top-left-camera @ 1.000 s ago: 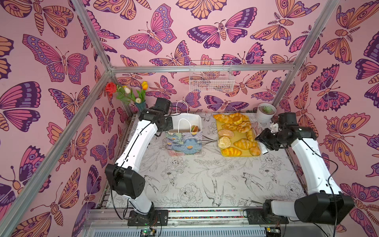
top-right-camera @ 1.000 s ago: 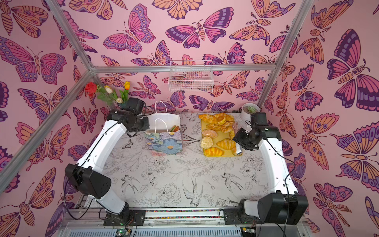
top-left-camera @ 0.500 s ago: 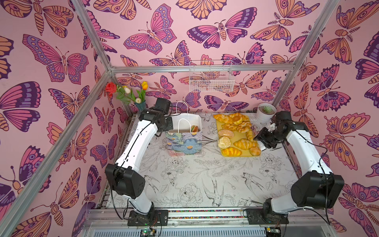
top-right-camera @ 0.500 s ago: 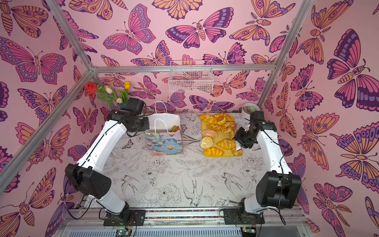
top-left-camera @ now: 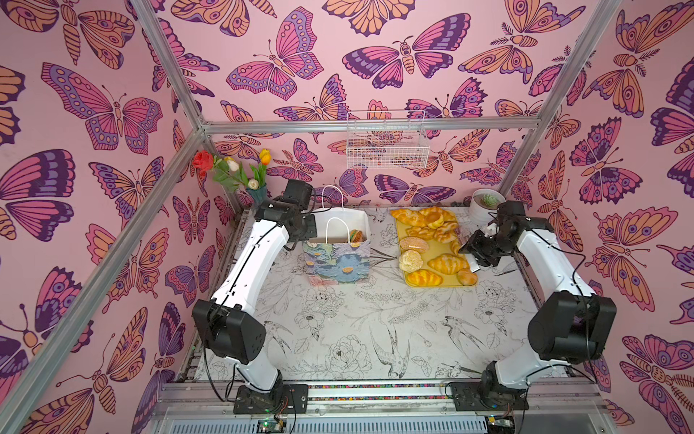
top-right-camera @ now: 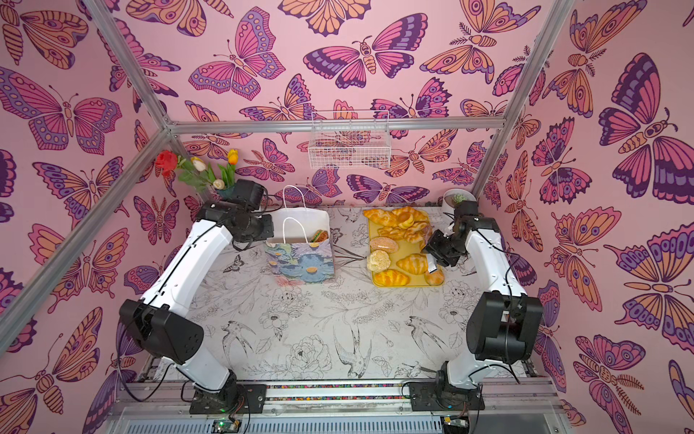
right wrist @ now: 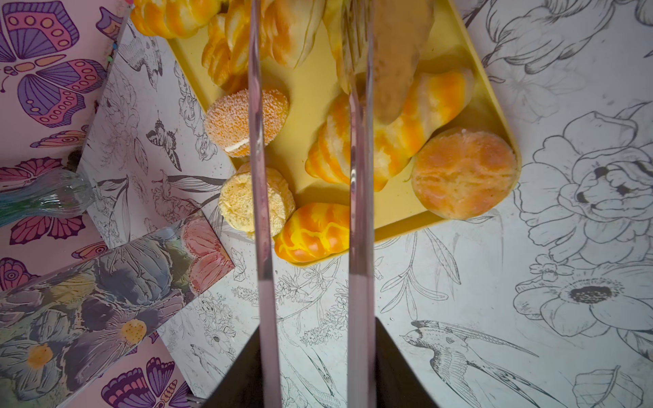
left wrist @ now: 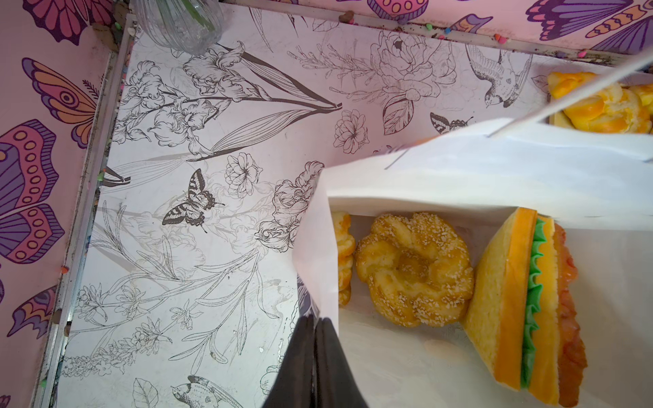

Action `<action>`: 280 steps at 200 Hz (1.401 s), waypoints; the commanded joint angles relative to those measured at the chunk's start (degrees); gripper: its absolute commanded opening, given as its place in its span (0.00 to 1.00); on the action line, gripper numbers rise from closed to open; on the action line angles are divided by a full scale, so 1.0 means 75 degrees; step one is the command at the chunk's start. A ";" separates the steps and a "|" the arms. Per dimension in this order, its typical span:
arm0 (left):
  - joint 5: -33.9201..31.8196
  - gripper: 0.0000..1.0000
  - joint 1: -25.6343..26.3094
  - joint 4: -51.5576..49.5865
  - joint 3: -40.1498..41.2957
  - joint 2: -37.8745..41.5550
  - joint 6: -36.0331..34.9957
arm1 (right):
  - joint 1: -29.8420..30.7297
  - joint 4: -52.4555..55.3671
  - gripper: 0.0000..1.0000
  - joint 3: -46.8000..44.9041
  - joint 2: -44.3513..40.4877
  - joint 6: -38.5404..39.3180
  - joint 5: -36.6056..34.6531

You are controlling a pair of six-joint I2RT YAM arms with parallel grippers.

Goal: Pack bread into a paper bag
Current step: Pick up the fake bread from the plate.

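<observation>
The paper bag (top-left-camera: 336,259) stands open left of centre. My left gripper (left wrist: 314,328) is shut on the rim of its left wall (left wrist: 318,247). Inside lie a layered sandwich (left wrist: 523,311), a seeded ring pastry (left wrist: 413,268) and a part-hidden pastry (left wrist: 344,254). More bread fills the yellow tray (top-left-camera: 437,284): a croissant (top-left-camera: 448,263), a seeded roll (top-left-camera: 413,244) and a round bun (right wrist: 463,173). My right gripper (top-left-camera: 476,250) hovers at the tray's right edge. Its black fingers (right wrist: 388,353) hold clear tongs (right wrist: 263,212), whose arms stand apart above the bread with nothing between them.
A glass vase of flowers (top-left-camera: 257,191) stands in the back left corner and a white pot with a succulent (top-left-camera: 487,203) in the back right. A white wire basket (top-left-camera: 386,142) hangs on the back wall. Metal frame posts run up both back corners.
The right arm has folded up at the elbow and its gripper has shifted slightly left to the tray's right edge. The left arm and the bag have not moved.
</observation>
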State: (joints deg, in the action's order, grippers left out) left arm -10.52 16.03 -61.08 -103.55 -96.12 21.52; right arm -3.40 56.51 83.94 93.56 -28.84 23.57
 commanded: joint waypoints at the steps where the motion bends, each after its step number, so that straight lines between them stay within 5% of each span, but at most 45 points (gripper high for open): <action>1: -0.0161 0.09 -0.0063 -0.0012 0.0134 -0.0070 0.0014 | -0.0074 -0.0198 0.42 0.0315 0.0118 0.0180 0.0154; 79: -0.0155 0.09 -0.0063 -0.0012 0.0095 -0.0077 0.0002 | -0.0074 -0.0230 0.37 0.0416 0.0345 0.0235 0.0402; 151: -0.0179 0.09 -0.0063 -0.0012 0.0119 -0.0012 -0.0010 | -0.0098 -0.0170 0.21 0.0079 0.0130 0.0248 0.0466; 280: -0.0009 0.09 -0.0063 -0.0012 0.0026 0.0064 0.0003 | -0.0086 0.1203 0.25 0.0130 -0.2905 0.0131 0.1442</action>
State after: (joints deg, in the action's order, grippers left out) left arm -10.50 16.03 -61.08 -103.55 -96.12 21.50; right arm -3.77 62.96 81.21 74.26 -28.14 30.00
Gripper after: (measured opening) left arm 0.090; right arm 0.253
